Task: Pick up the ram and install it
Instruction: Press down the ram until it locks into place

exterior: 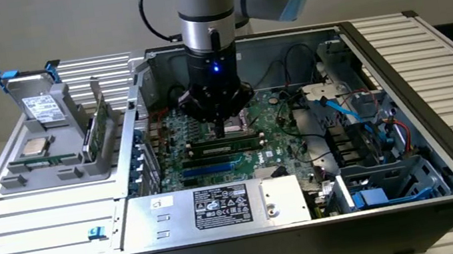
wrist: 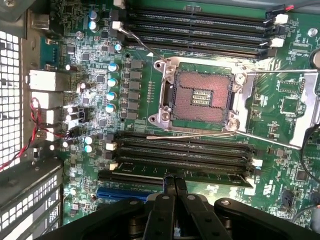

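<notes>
so the gripper (wrist: 174,181) has its fingers pressed together, tips pushing down on the ram (wrist: 200,177), which sits in a motherboard (wrist: 95,107) slot just beside the open CPU socket (wrist: 200,97), inside the PC case (exterior: 396,61)

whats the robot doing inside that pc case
A single robot arm reaches down into an open computer case. Its gripper, jaws shut, is pressing on the top edge of the ram, a green stick that already sits in a slot on the motherboard just beside the empty processor socket. In the exterior view, a grey holder to the case's left carries a drive, a processor chip and another green board.
</notes>
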Available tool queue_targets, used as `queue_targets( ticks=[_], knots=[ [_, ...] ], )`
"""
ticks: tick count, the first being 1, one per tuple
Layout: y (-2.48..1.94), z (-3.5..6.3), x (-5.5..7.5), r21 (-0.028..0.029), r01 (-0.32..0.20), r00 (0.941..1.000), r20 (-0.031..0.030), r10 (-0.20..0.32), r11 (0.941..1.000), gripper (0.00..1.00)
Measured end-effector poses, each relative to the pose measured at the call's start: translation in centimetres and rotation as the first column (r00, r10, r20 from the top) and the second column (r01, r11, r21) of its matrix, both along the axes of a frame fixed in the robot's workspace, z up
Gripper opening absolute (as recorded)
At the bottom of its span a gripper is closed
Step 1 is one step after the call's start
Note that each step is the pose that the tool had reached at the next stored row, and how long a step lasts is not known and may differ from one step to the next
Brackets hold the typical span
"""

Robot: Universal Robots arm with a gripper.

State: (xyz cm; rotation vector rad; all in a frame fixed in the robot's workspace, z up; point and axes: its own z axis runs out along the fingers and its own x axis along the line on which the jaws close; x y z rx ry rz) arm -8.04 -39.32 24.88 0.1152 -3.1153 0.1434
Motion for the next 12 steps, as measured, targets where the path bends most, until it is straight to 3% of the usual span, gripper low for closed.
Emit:
queue_targets(
  ticks=[3, 6, 12],
  knots=[
    [0.01, -0.01, 0.00, -0.0061, 0.028, 0.9996, 0.0068, -0.028, 0.9996, 0.11],
    [0.00, 0.00, 0.00, -0.0218, 0.047, 0.9988, 0.0131, -0.046, 0.9987, 0.11],
    [0.00, 0.00, 0.00, -0.0232, 0.047, 0.9988, 0.0141, -0.047, 0.9986, 0.11]
  ],
)
